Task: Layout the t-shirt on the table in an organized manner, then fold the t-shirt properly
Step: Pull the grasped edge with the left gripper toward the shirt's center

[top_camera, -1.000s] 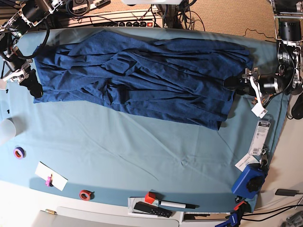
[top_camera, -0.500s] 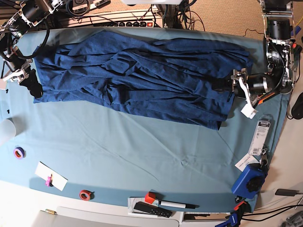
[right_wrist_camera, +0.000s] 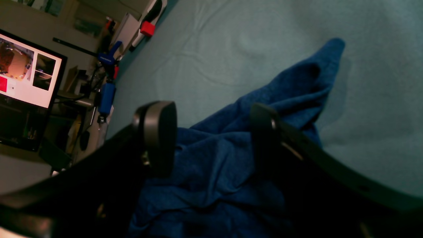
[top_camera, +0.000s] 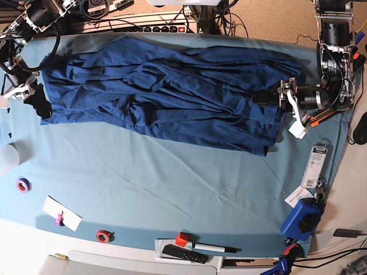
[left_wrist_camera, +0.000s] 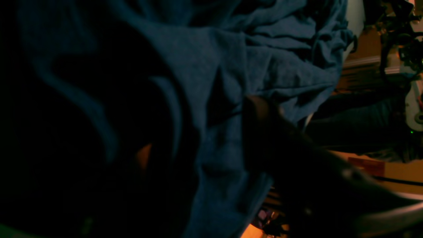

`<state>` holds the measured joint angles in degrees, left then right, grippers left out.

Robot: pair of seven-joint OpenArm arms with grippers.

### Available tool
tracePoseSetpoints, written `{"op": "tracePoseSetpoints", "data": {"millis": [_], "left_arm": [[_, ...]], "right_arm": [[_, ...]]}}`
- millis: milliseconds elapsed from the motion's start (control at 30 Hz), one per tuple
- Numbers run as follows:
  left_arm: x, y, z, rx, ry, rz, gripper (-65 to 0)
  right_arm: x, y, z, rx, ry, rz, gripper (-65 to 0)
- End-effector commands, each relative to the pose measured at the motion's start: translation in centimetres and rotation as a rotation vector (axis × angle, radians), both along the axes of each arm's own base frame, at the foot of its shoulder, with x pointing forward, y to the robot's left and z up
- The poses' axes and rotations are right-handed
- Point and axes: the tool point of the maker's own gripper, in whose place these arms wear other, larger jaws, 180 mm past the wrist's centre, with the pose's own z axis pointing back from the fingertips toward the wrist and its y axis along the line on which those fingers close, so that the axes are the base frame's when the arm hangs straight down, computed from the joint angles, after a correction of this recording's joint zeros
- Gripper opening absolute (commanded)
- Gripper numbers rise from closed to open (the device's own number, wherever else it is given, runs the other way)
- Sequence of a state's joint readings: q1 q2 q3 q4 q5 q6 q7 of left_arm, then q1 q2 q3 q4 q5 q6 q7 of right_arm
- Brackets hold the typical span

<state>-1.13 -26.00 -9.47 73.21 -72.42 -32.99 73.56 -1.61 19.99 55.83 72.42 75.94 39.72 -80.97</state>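
Observation:
The navy t-shirt (top_camera: 172, 91) lies wrinkled and spread lengthwise along the far half of the table (top_camera: 172, 189). My left gripper (top_camera: 262, 97) reaches in from the right and sits over the shirt's right edge. In the left wrist view, dim folds of t-shirt (left_wrist_camera: 281, 66) fill the space beside one dark finger (left_wrist_camera: 264, 119); the other finger is lost in shadow. My right gripper (top_camera: 41, 106) rests at the shirt's left end. In the right wrist view, the right gripper (right_wrist_camera: 211, 132) stands open, and a corner of the t-shirt (right_wrist_camera: 214, 165) lies between its spread fingers on the table (right_wrist_camera: 248, 43).
Along the near edge lie a purple tape roll (top_camera: 23, 184), a white card (top_camera: 62, 213), a red tape roll (top_camera: 103, 235), a red block (top_camera: 182, 239), a black remote (top_camera: 183, 254) and a marker (top_camera: 215, 248). A blue clamp (top_camera: 301, 217) and a packaged item (top_camera: 314, 166) sit at the right edge.
My left gripper has slid a little further leftward over the shirt's right end, and its jaws have narrowed. The right arm and the shirt's left end have not moved.

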Motion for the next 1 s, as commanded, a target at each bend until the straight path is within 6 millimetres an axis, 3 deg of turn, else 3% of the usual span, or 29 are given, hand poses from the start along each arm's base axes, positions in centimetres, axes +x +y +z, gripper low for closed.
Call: {"op": "tracePoseSetpoints", "data": {"millis": [0, 100, 200, 267, 433, 800, 867, 967], "left_arm": [[-1.6, 1.0, -1.6, 0.091, 0.069, -0.04, -42.2], [-0.7, 0.6, -0.9, 0.043, 0.034, -0.008, -51.3], [-0.4, 0.5, -0.6, 0.034, 0.007, -0.015, -51.9], [-0.4, 0.4, -0.4, 0.028, -0.006, -0.023, -49.7], [-0.1, 0.0, 0.3, -0.014, -0.021, -0.015, -34.6], [0.6, -1.2, -0.3, -0.009, -0.039, 0.017, -34.3], [0.6, -1.3, -0.5, 0.0, -0.039, 0.014, -39.4], [0.8, -1.0, -0.6, 0.025, -0.041, 0.007, -54.0]], "right_arm": [[0.6, -0.9, 2.0, -0.031, -0.057, -0.008, -30.1], [0.6, -0.9, 2.0, -0.031, -0.057, -0.008, -30.1], [0.6, -0.9, 2.0, -0.032, -0.057, -0.008, -30.1], [0.6, -0.9, 2.0, -0.031, -0.057, -0.008, -30.1], [0.6, -0.9, 2.0, -0.031, -0.057, -0.008, -30.1], [0.6, -0.9, 2.0, -0.031, -0.057, -0.008, -30.1], [0.6, -0.9, 2.0, -0.031, -0.057, -0.008, -30.1], [0.6, -0.9, 2.0, -0.031, -0.057, -0.008, -30.1]]}}
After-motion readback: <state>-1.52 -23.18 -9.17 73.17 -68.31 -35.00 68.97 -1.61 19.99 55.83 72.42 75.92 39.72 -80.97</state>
